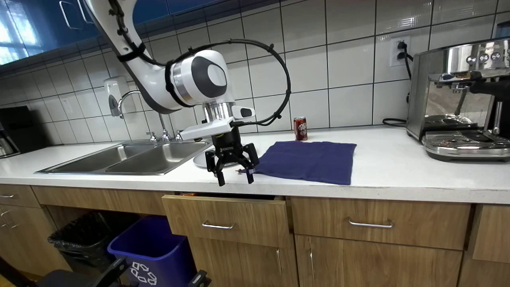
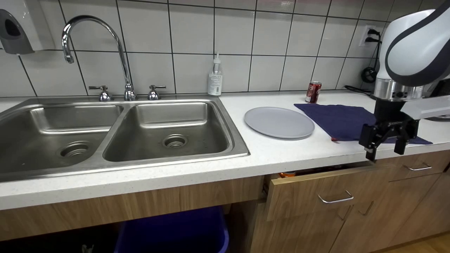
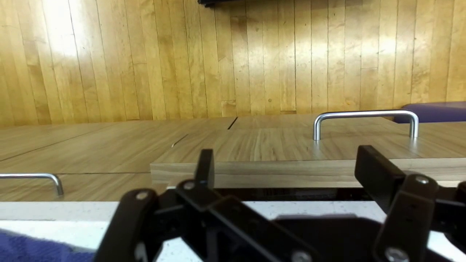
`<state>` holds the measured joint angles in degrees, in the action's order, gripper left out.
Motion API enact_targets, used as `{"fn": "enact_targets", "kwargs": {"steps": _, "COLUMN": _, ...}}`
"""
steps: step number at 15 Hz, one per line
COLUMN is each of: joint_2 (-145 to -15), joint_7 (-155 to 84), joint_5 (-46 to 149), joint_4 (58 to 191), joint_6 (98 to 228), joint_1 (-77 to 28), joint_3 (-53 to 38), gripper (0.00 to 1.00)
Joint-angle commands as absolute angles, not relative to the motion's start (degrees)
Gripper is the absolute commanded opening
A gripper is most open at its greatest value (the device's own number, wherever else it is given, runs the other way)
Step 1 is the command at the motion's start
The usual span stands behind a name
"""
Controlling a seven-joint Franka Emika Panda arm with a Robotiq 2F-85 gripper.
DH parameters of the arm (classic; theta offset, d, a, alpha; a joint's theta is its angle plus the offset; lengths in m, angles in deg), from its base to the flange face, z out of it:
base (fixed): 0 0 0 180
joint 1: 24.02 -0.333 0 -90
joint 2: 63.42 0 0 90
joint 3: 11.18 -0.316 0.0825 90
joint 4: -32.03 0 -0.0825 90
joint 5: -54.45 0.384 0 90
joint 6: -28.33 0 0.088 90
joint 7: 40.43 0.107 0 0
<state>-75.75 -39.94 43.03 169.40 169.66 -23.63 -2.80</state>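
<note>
wall (image 1: 350,63): white-tiled, dark-lined | upper cabinets (image 1: 53,30): glossy blue | floor (image 3: 262,65): yellowish planked wood | light: glare (image 3: 60,32) on floor

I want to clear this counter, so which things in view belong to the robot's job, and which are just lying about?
Likely in the job, since the pincer hangs open and empty nearest them:
part-open drawer
its handle

Apparently just lying about:
red can
blue cloth
gray plate
pump bottle

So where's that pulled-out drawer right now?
In both exterior views, the partly open drawer juts out from under the countertop, below the claw and right of the blue bin.
</note>
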Motion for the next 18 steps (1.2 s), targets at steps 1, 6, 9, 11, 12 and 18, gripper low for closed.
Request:
{"fn": "enact_targets", "kwargs": {"steps": 1, "joint_2": -71.2, "joint_7": -40.2, "joint_5": 42.4, "joint_4": 171.8, "joint_6": 168.8, "joint_1": -22.7, "joint_3": -3.8, "gripper": 1.00}}
{"fn": "enact_targets", "kwargs": {"steps": 6, "joint_2": -68.4, "joint_7": -39.9, "joint_5": 43.6, "joint_4": 172.4, "joint_6": 168.4, "joint_1": -22.6, "joint_3": -4.4, "gripper": 1.00}}
{"fn": "enact_targets", "kwargs": {"steps": 9, "joint_2": -70.6, "joint_7": -39.8, "joint_5": 43.0, "joint_4": 171.1, "joint_6": 169.5, "joint_1": -22.5, "joint_3": -4.4, "gripper": 1.00}}
{"fn": "enact_targets", "kwargs": {"steps": 11, "joint_2": -70.3, "joint_7": -39.8, "joint_5": 43.0, "joint_4": 171.3, "joint_6": 169.5, "joint_1": -22.5, "joint_3": -4.4, "gripper": 1.00}}
{"fn": "enact_targets", "kwargs": {"steps": 12, "joint_2": -70.3, "joint_7": -39.8, "joint_5": 43.0, "joint_4": 171.4, "joint_6": 169.5, "joint_1": -22.5, "joint_3": -4.4, "gripper": 1.00}}
{"fn": "enact_targets", "kwargs": {"steps": 18, "joint_2": -70.3, "joint_7": -39.8, "joint_5": 43.0, "joint_4": 171.4, "joint_6": 169.5, "joint_1": -22.5, "joint_3": -4.4, "gripper": 1.00}}
